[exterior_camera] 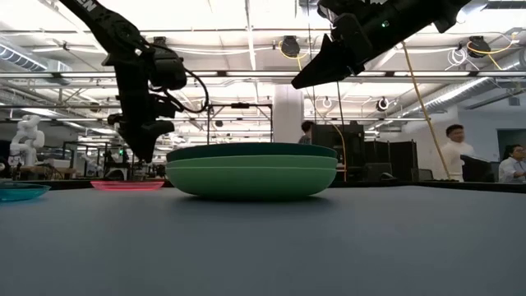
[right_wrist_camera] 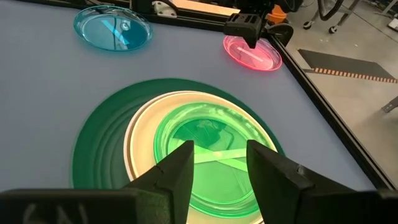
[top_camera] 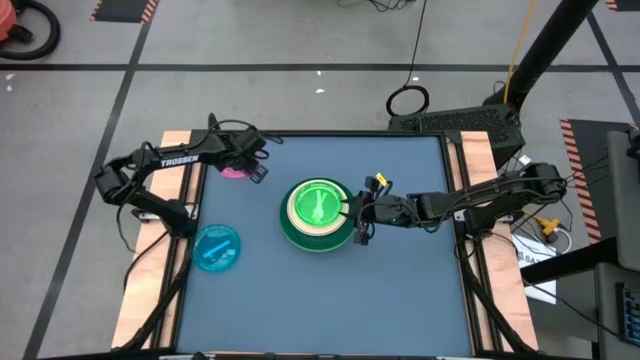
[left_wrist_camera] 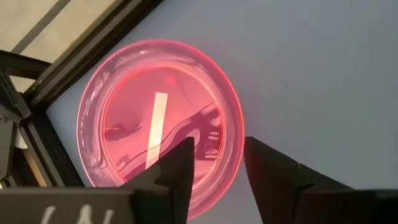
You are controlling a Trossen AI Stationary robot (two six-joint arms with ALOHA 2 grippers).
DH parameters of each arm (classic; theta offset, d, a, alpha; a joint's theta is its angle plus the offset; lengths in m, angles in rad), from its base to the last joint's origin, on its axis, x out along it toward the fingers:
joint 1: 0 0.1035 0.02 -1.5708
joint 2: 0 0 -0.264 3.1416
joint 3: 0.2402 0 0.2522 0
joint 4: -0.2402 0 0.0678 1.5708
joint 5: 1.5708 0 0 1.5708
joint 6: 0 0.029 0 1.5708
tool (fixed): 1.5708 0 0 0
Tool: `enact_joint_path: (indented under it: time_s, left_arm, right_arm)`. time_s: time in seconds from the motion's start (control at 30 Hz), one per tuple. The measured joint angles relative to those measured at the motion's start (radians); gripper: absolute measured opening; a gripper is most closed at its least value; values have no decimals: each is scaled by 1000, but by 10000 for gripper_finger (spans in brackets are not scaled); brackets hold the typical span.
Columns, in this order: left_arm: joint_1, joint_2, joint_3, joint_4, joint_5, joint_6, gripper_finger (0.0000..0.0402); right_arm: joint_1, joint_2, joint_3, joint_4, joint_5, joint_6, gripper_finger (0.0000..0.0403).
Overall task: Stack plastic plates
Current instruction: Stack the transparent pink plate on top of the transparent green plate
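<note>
A stack of plates [top_camera: 318,213] stands mid-table. Its large green plates [exterior_camera: 251,171] are at the bottom, a cream plate [right_wrist_camera: 133,140] lies on them, and a small translucent green striped plate [right_wrist_camera: 208,146] is on top. My right gripper [right_wrist_camera: 219,152] hangs open above the stack's right side [top_camera: 353,212], well clear of it in the low view [exterior_camera: 300,80]. A small pink plate [left_wrist_camera: 155,118] lies flat near the far left corner [top_camera: 232,172]. My left gripper [left_wrist_camera: 217,149] is open just above its rim [exterior_camera: 141,152]. A small blue plate [top_camera: 216,247] lies flat by the left edge.
Wooden rails [top_camera: 178,190] run along the table's left and right sides, and the pink plate sits close to the left rail and the far edge. The near half of the blue table [top_camera: 330,300] is bare. People [exterior_camera: 454,152] stand in the room beyond the table.
</note>
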Motion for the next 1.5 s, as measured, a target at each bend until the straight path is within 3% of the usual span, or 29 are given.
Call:
enact_joint_path:
  time_s: [0.3,0.63,0.87,1.27,1.5]
  left_arm:
    - [-26,65,0,8,65,-16,158]
    - [-35,212,0,82,40,-14,159]
    - [-36,236,2,99,-1,-11,157]
    - [-33,241,-1,123,-29,-6,39]
    - [-61,235,-1,112,-70,1,6]
  right_arm:
    - [0,0,0,-2,0,3,140]
    - [0,0,0,-23,0,23,139]
    - [0,0,0,-23,0,23,139]
    - [0,0,0,-23,0,27,139]
    - [0,0,0,-23,0,28,139]
